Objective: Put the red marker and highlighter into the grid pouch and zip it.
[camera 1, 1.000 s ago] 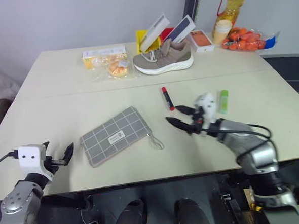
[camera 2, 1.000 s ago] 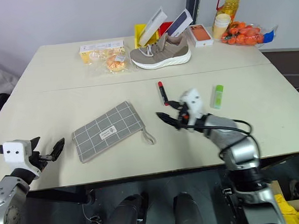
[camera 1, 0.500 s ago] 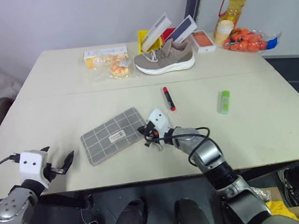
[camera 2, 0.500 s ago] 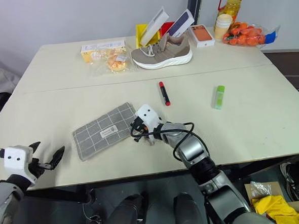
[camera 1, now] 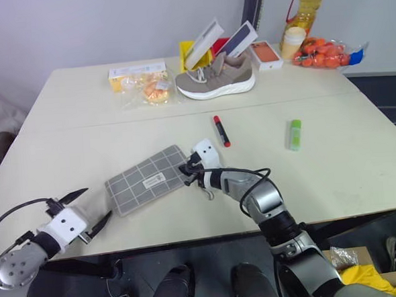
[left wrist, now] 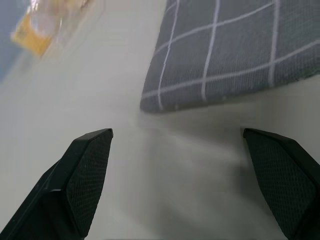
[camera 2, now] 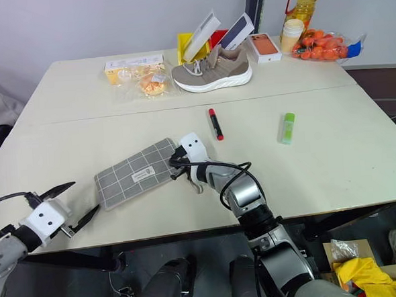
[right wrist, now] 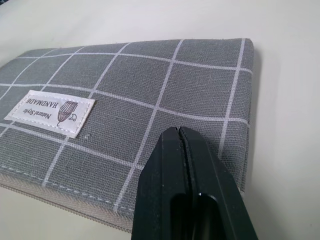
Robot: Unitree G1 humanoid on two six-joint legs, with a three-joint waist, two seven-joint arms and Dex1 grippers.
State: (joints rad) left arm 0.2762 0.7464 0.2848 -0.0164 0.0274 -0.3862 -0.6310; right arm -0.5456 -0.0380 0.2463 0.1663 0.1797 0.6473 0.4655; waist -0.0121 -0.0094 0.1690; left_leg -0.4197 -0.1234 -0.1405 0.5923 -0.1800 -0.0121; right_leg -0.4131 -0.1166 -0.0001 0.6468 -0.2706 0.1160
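A: Where's everything relative to the grid pouch (camera 1: 149, 180)?

B: It lies flat on the table (camera 1: 333, 160). The red marker (camera 1: 222, 131) is beyond its zipper end, the highlighter (camera 1: 295, 134) farther the same way. The right gripper (camera 1: 188, 169) is clenched tight over that end; whether it pinches fabric, I can't tell.

A: And the left gripper (camera 1: 87, 210)?

B: Jaws released, near the opposite corner. I'd pin that corner first, then work the zipper.

grid pouch (camera 1: 149, 180) left of red marker (camera 1: 222, 131), highlighter (camera 1: 295, 134) further right

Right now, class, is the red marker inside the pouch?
No, the red marker lies on the table, apart from the pouch.
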